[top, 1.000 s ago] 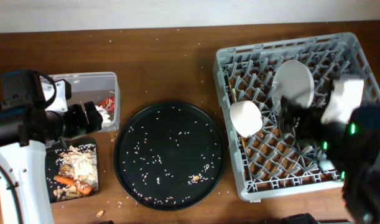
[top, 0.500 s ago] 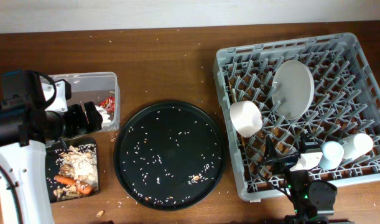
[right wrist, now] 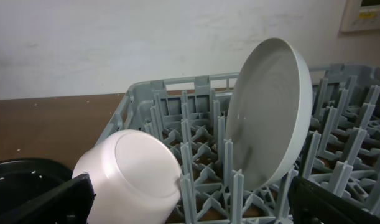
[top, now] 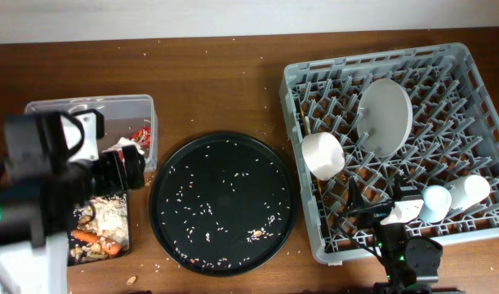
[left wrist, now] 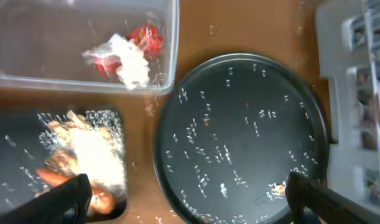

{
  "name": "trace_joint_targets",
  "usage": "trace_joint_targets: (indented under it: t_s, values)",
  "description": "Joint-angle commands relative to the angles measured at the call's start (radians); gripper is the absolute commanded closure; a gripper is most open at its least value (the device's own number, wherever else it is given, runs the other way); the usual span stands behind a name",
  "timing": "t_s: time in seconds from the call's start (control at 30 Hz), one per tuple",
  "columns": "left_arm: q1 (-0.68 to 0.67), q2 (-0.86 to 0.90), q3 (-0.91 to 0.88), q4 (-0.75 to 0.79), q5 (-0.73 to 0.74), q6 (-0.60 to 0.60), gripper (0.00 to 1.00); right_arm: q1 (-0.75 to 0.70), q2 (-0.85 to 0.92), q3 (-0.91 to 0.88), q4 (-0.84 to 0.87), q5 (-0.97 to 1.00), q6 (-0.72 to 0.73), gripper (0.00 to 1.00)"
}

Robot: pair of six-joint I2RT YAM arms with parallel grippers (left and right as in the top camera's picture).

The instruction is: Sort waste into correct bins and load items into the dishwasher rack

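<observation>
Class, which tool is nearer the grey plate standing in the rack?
Right. The right tool is at the rack's front edge, close to the plate; the left tool is beyond the round black tray, by the clear tub.

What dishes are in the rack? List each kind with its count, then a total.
Plate: 1
Bowl: 1
Cups: 2 (blue cup, cream cup)
Total: 4 in the rack

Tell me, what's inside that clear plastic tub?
A red snack wrapper and crumpled white tissue lie in the clear tub. Its left end is hidden under the left arm from above and cut off in the wrist view.
</observation>
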Motion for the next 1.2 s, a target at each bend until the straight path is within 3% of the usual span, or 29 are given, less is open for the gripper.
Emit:
trace_joint_targets:
  t_s: [0.0,0.07,0.3,0.37,0.47,0.57,1.17]
  values:
    - [-0.183,-0.207,-0.101,0.257,-0.129,0.113,0.01,-0.008,-0.008,-0.010,0.003,-0.005,-0.008,0.01]
    - [-0.230,-0.372,-0.259,0.417,-0.130,0.178,0.01,-0.008,-0.008,-0.010,0.003,-0.005,-0.008,0.01]
    - [-0.230,-1.046,-1.067,0.897,-0.060,0.177,0.01,-0.008,-0.008,-0.010,0.003,-0.005,-0.008,0.01]
    - [-0.230,-1.148,-1.268,1.051,-0.057,0.177,0.01,-0.008,-0.008,-0.010,0.003,-0.005,-0.008,0.01]
    - [-0.229,-1.149,-1.482,1.357,-0.056,0.177,0.01,-0.008,-0.008,-0.010,0.003,-0.005,-0.008,0.01]
    - [-0.228,-1.149,-1.493,1.286,-0.058,0.177,0.01,-0.008,-0.008,-0.010,0.003,-0.005,-0.008,0.01]
    - [-0.227,-1.147,-1.492,1.284,-0.058,0.177,0.01,-0.008,-0.008,-0.010,0.003,-0.005,-0.008,0.01]
